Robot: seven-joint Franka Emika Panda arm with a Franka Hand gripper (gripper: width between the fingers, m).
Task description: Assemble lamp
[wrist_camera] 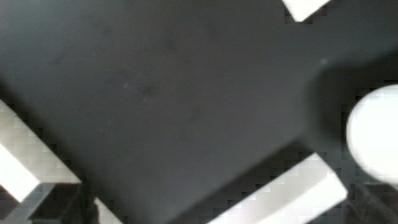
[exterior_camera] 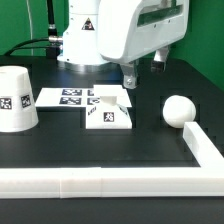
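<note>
The white tapered shade [exterior_camera: 17, 97] stands on the black table at the exterior view's left, tags on its side. The flat square base [exterior_camera: 108, 112] lies mid-table. The round-headed bulb [exterior_camera: 178, 109] lies at the exterior view's right; it also shows blurred at the edge of the wrist view [wrist_camera: 377, 125]. My gripper [exterior_camera: 131, 82] hangs above the table between base and bulb, touching neither. In the wrist view the gripper [wrist_camera: 205, 205] is open and empty, its fingers [wrist_camera: 45, 205] wide apart over bare table.
The marker board [exterior_camera: 68, 97] lies behind the base. A long white rail [exterior_camera: 100, 181] runs along the front edge and turns up the exterior view's right side [exterior_camera: 205, 146]. The rail shows in the wrist view [wrist_camera: 294, 185].
</note>
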